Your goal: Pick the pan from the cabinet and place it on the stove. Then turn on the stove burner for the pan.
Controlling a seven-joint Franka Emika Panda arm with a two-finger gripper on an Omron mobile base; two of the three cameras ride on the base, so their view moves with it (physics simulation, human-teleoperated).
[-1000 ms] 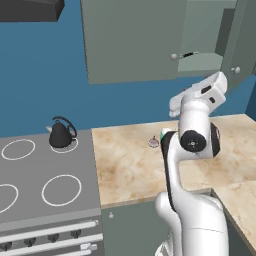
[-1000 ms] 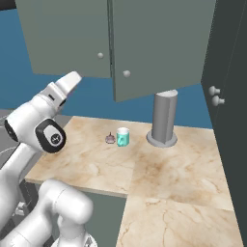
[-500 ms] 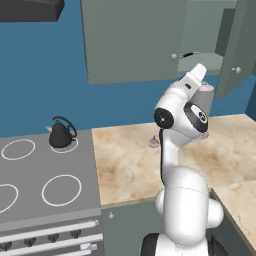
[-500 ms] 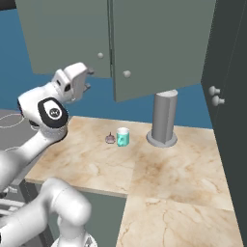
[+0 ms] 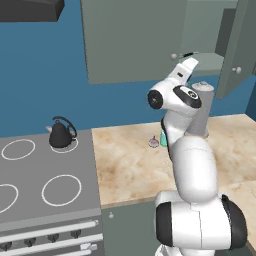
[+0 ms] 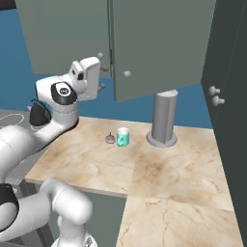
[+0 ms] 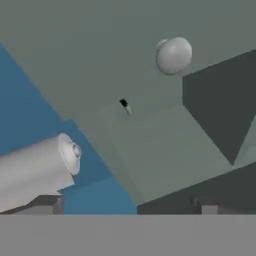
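hand (image 7: pixel 127 202) spread wide and empty, raised just under the cabinet (image 5: pixel 135 40) by its door knob (image 7: pixel 173 55).

Matt grey-green cabinet (image 5: pixel 135 40); polished marble counter (image 6: pixel 169 169); smooth grey stove (image 5: pixel 45 175).

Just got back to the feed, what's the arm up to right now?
The arm has its open gripper raised to the wall cabinet, holding nothing. One cabinet door hangs open, and a thin dark tip pokes over the shelf edge. The stove carries just a kettle.
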